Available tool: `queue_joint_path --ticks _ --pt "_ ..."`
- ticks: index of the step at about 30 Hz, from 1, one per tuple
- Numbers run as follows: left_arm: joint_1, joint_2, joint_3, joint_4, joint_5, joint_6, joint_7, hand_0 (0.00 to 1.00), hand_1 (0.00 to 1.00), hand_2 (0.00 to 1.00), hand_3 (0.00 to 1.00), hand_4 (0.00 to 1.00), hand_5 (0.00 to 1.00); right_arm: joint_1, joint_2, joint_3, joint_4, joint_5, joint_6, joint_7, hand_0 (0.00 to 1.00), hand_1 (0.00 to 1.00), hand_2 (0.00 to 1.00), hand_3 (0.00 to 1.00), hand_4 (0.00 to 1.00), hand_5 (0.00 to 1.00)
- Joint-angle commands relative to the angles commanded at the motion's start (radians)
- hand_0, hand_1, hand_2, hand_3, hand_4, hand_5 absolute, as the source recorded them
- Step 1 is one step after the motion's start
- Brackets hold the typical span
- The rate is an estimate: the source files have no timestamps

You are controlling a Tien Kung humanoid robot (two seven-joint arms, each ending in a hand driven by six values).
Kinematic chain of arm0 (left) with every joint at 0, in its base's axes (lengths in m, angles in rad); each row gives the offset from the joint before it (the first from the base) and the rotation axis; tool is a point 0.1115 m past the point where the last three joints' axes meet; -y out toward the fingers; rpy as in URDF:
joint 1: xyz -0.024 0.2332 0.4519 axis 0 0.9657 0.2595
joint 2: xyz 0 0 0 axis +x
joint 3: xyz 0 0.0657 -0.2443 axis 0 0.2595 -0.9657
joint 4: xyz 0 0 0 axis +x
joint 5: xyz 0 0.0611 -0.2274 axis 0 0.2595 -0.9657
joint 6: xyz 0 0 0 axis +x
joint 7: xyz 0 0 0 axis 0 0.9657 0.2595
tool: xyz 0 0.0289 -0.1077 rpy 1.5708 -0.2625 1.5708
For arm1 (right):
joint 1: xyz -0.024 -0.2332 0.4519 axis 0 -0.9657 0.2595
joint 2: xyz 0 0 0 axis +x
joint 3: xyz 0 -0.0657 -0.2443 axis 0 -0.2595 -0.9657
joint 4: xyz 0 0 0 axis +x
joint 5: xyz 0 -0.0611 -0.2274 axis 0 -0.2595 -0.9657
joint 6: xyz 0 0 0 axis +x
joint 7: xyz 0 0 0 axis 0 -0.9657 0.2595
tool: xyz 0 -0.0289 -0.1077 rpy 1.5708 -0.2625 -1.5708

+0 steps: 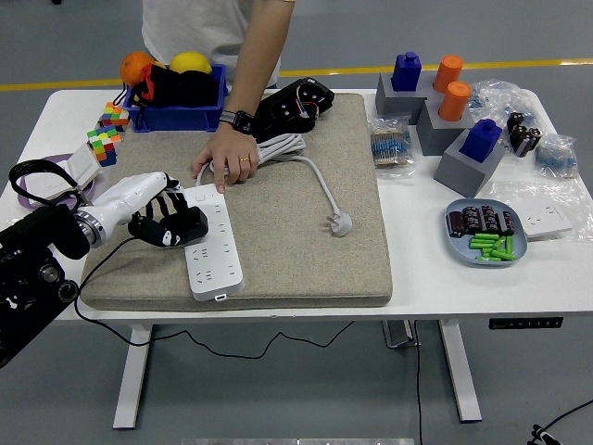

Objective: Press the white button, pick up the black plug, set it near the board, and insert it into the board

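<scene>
Left hand (171, 222) hovering at left edge of strip (211, 243), fingers curled narrow, gripping black plug, likely lining up to insert it into strip. Button itself too small to make out. Person's hand (225, 163) pinning strip's far end, apparently steadying it against push. White plug (340, 222) lying on mat (306, 260), well apart from strip, cord looping toward person's hand. Black plug's cord trailing from left hand. Right hand absent.
</scene>
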Motion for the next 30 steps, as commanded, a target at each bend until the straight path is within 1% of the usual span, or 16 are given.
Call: queue_joint_path --ticks 9,13,18,21,30 --pt "-0.013 0.000 0.010 0.003 0.025 -0.001 0.008 0.268 0.363 0.364 0.429 0.722 0.002 0.000 -0.001 0.003 -0.001 -0.001 0.000 -0.001 0.718 0.697 0.683 0.614 0.715 0.420" --pt "-0.019 0.006 0.020 0.001 0.047 -0.009 0.017 0.263 0.362 0.363 0.427 0.721 0.002 0.000 0.000 0.001 0.000 0.000 0.000 0.000 0.718 0.697 0.682 0.614 0.715 0.420" --pt "-0.034 0.018 0.054 -0.008 0.075 -0.020 0.031 0.263 0.362 0.363 0.427 0.721 0.002 0.000 0.000 -0.001 0.000 0.001 0.000 0.000 0.718 0.697 0.682 0.614 0.715 0.420" --pt "-0.044 0.020 0.071 -0.013 0.076 -0.021 0.034 0.257 0.362 0.363 0.424 0.721 0.002 0.000 0.000 -0.002 0.000 0.001 0.000 0.000 0.718 0.697 0.682 0.614 0.715 0.420" --pt "-0.076 0.010 0.115 -0.011 0.073 -0.011 0.035 0.254 0.356 0.358 0.415 0.722 0.002 0.002 0.000 -0.002 0.000 0.002 0.000 0.000 0.718 0.697 0.682 0.614 0.715 0.421"
